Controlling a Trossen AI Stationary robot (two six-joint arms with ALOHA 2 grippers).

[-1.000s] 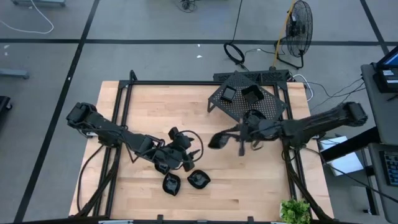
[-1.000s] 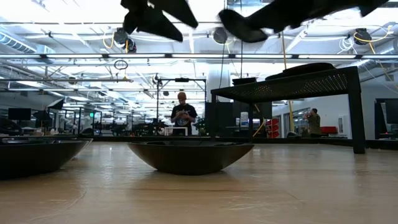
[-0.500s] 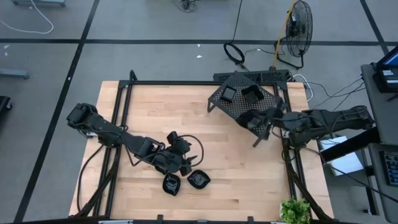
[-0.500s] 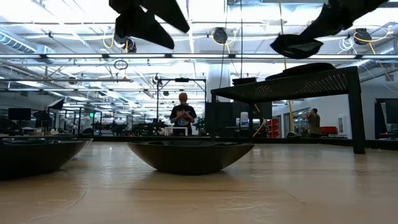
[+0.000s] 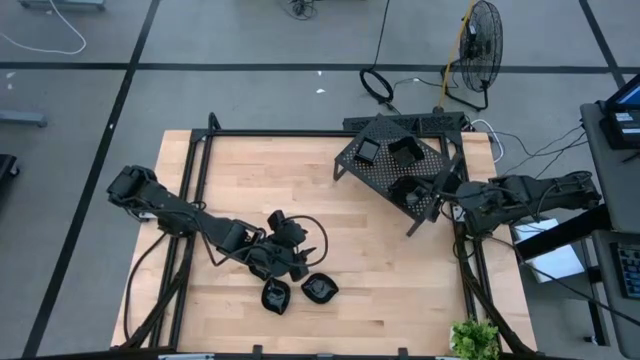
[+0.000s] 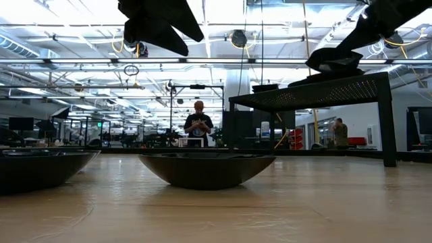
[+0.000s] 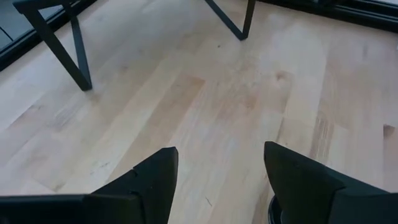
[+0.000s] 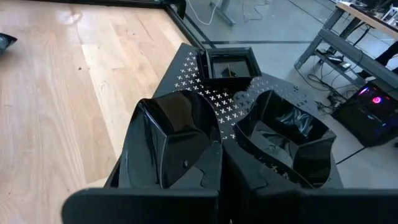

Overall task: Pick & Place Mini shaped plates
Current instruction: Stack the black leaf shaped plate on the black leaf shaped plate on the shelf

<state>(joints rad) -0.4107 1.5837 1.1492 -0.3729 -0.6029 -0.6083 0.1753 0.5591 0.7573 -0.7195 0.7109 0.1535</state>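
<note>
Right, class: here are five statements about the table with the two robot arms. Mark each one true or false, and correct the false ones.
1. The right gripper is shut on a black plate above the rack. True.
2. Two plates already sit on the rack's perforated top. True: a square plate and a wavy-edged plate.
3. The left gripper is shut on a plate. False: its fingers are apart with nothing between them, above the bare wooden table.
4. No plates remain on the table. False: at least two plates lie near the front edge by the left gripper.
5. The rack stands at the table's near left corner. False: it is at the far right corner.
</note>
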